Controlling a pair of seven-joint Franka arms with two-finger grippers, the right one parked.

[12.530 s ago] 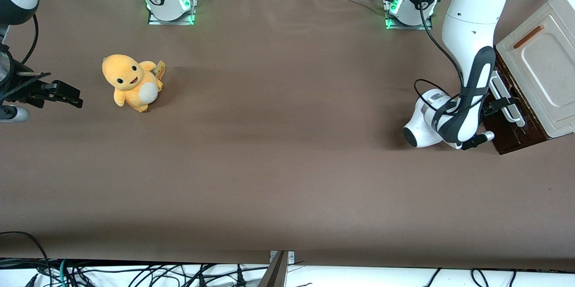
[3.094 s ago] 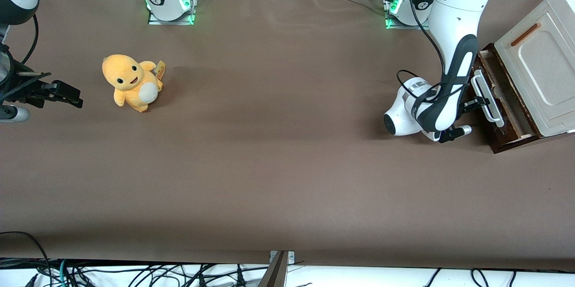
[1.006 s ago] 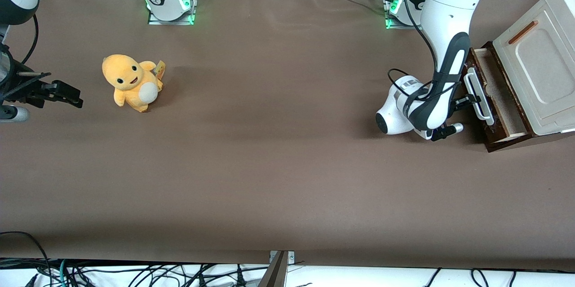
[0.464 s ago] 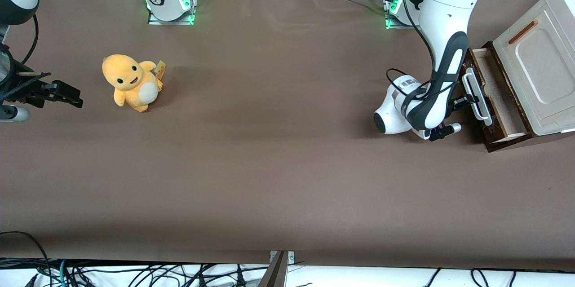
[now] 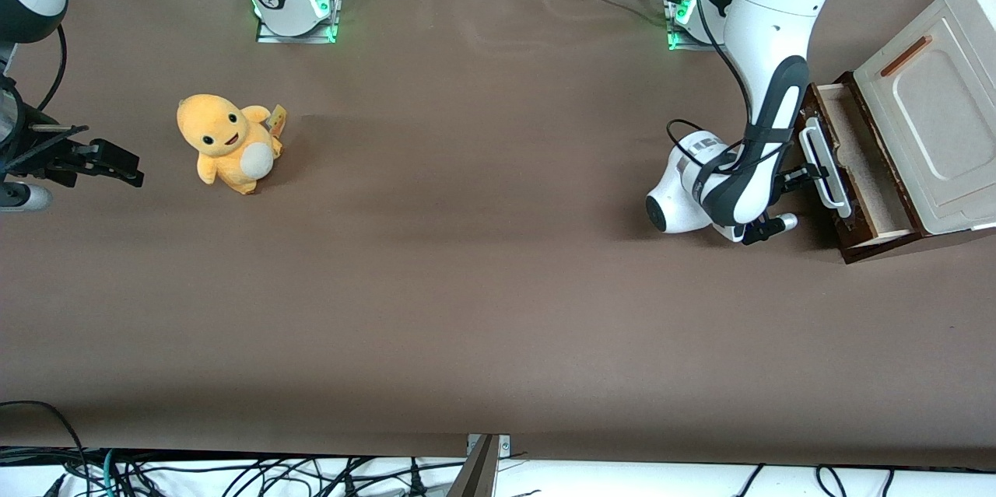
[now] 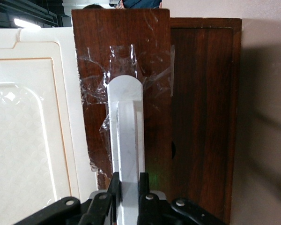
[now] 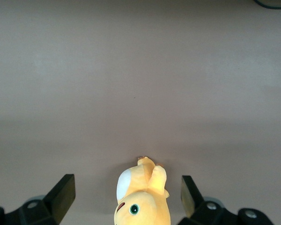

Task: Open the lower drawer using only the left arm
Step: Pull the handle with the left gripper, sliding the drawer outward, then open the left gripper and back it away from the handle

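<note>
Gripping one white handle (image 6: 128, 140): claw (image 6: 129, 187) clamped | one lower drawer (image 5: 856, 162) out | one plush toy (image 5: 227, 141)

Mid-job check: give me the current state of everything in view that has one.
lower drawer: pulled partly open, pale inside showing
white loop handle: clamped between the gripper's fingers
gripper: at the drawer front, shut on the handle
cream panel: closed
plush toy: lying on the table, untouched
</note>
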